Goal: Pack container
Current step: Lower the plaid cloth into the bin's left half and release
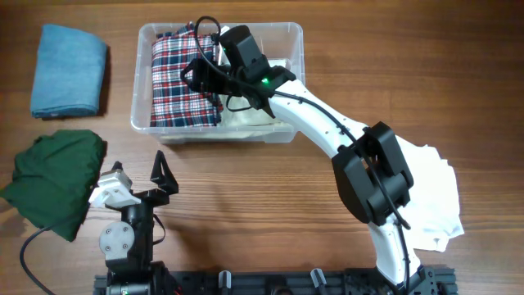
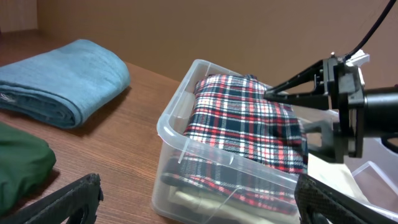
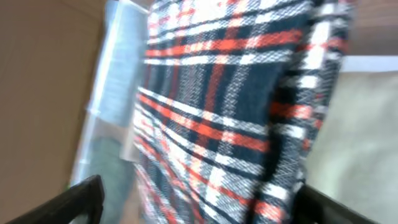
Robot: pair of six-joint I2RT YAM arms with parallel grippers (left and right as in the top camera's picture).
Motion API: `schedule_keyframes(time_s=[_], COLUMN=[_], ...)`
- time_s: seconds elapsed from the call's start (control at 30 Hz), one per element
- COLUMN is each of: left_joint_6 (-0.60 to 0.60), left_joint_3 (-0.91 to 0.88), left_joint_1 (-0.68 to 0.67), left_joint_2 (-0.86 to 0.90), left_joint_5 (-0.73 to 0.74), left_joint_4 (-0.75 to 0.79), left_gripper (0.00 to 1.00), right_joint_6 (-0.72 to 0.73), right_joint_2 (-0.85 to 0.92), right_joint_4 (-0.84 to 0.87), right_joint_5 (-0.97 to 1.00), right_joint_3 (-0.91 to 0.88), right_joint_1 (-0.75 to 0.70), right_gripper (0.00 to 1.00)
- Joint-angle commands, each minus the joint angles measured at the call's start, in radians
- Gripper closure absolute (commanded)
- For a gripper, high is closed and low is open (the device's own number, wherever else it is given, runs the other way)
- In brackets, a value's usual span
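Overhead: container (image 1: pixel 291 33) at the desk's far edge, plaid cloth (image 1: pixel 176 90) in its left half. Right gripper (image 1: pixel 199 75) hangs over the plaid. Left gripper (image 1: pixel 137 176) sits at the near edge, spread and empty.

Left wrist: right jaws splayed, pinching nothing.

Right wrist: plaid lies between wide fingers.

Placing step doesn't look done — next, grip the plaid again and adjust it in the container.

Even, warm light, faint shadows. The right wrist view is blurred in the background and fingers, the plaid cloth (image 3: pixel 217 112) fairly sharp. Left wrist view: jaws at 7 and 5 o'clock look soft.
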Motion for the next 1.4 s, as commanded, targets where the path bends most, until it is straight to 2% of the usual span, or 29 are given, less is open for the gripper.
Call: schedule_keyframes(time_s=[0.0,0.07,0.23,0.27,0.33,0.37,0.47,0.7,1.1,1.37], left_joint_6=[0.016,0.016,0.017,0.016,0.016,0.016,0.016,0.016,0.016,0.016], left_joint_3=[-0.006,-0.006,-0.006,-0.006,-0.006,-0.006,-0.006,-0.006,-0.006,-0.006], left_joint_1=[-0.005,-0.005,-0.005,-0.005,-0.005,-0.005,-0.005,-0.005,-0.005,-0.005], left_joint_2=[-0.005,-0.005,-0.005,-0.005,-0.005,-0.005,-0.005,-0.005,-0.005,-0.005], left_joint_5=[-0.010,-0.010,-0.010,-0.010,-0.010,-0.010,-0.010,-0.010,-0.010,-0.010], left_joint_4=[0.003,0.003,0.003,0.003,0.003,0.003,0.003,0.003,0.003,0.003], left_gripper=[0.00,0.00,0.00,0.00,0.00,0.00,0.00,0.00,0.00,0.00], right_joint_6=[-0.146,-0.208,-0.536,-0.563,-0.593,-0.605,-0.631,-0.632,-0.609,-0.596], right_joint_2=[-0.098,-0.119,-0.151,-0.150,-0.141,-0.134,-0.098,-0.018,0.106,0.064], right_joint_4=[-0.053,-0.082,-0.075,-0.075,-0.071,-0.064,-0.024,0.038,0.030,-0.030], right_joint_5=[0.157,0.188,0.136,0.137,0.158,0.164,0.159,0.122,0.125,0.136], right_joint_3=[0.007,0.007,0.007,0.007,0.007,0.007,0.007,0.007,0.007,0.078], right_joint_1=[-0.001,-0.001,0.004,0.004,0.004,0.004,0.006,0.031,0.033,0.029], right_gripper=[0.01,0.00,0.01,0.05,0.30,0.49,0.89,0.95,0.96,0.96])
